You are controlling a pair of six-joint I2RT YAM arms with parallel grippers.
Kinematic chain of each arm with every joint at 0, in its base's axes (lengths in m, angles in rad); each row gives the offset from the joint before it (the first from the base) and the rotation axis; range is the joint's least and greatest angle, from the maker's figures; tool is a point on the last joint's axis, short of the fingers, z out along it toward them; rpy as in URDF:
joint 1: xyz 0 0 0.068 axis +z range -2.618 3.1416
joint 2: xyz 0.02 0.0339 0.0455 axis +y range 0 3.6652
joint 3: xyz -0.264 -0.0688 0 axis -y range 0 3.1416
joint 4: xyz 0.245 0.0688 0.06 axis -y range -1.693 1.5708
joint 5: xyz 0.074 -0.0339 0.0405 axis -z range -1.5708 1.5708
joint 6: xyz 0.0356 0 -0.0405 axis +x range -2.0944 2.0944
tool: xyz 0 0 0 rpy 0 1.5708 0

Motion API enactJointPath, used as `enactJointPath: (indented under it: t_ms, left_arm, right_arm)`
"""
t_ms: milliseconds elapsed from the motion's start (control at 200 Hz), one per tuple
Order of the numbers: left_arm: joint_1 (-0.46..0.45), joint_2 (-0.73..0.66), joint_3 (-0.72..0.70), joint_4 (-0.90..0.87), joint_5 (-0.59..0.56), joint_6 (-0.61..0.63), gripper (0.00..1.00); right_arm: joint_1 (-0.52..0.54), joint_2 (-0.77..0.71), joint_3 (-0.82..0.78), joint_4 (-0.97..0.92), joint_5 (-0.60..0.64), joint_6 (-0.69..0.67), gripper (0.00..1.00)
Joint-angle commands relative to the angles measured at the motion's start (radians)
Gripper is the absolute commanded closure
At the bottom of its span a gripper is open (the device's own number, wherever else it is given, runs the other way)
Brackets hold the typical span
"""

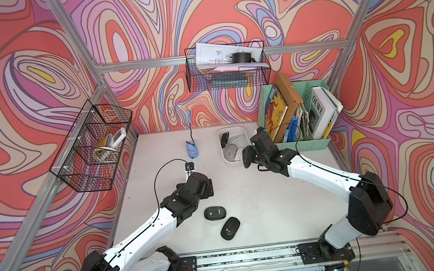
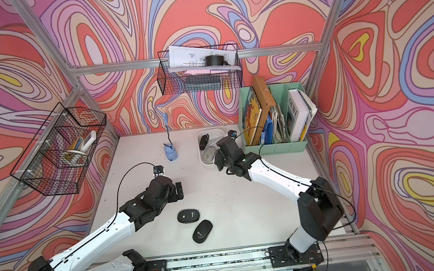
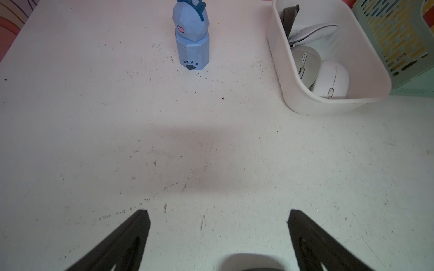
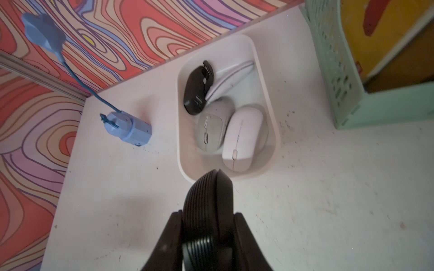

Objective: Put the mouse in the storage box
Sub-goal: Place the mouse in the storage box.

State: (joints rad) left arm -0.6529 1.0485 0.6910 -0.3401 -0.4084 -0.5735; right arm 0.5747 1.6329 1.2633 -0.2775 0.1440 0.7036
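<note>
In both top views the white bench [image 1: 259, 206] carries the storage box [image 1: 226, 158] near its far edge, toward the far right corner and just beside the mint-green organizer [image 1: 304, 143]. The right gripper [image 1: 248, 157] hangs at the box's near end, but its grip cannot be made out from here. The left gripper [image 1: 207, 188] hovers above the middle of the bench, well apart from the box. Toward the near edge lie an upturned black mouse [image 1: 215, 212] and, just beside it, a second black mouse [image 1: 229, 228], right side up. A blue figure [image 1: 192, 151] stands by the far edge, left of the box. In the left wrist view the left gripper's jaws stand wide with only bare bench between them. Ahead, the box holds a grey mouse [image 3: 305, 63] and a white mouse [image 3: 331, 79] side by side. In the right wrist view the right gripper's jaws are clamped on a black ribbed mouse [image 4: 207, 206]. It is held on edge in the air with its tip over the box's near rim, not yet inside. A dark mouse [image 4: 197, 91] and a slim white mouse [image 4: 232, 72] lie at the box's far end.
</note>
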Motion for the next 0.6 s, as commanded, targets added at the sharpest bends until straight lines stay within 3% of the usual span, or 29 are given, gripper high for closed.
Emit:
enactJointPath:
  t_ms: [0, 215, 596]
  left_arm:
    - [0.006, -0.047, -0.035, 0.027, -0.024, -0.004, 0.01]
    - [0.007, -0.087, -0.059, 0.017, -0.036, 0.004, 0.01]
    - [0.008, -0.102, -0.088, 0.021, -0.049, 0.005, 0.01]
  right_arm:
    - [-0.064, 0.112, 0.077, 0.105, -0.141, -0.02, 0.96]
    - [-0.13, 0.342, 0.244, 0.145, -0.23, 0.028, 0.98]
    - [-0.167, 0.503, 0.351, 0.109, -0.277, 0.101, 0.96]
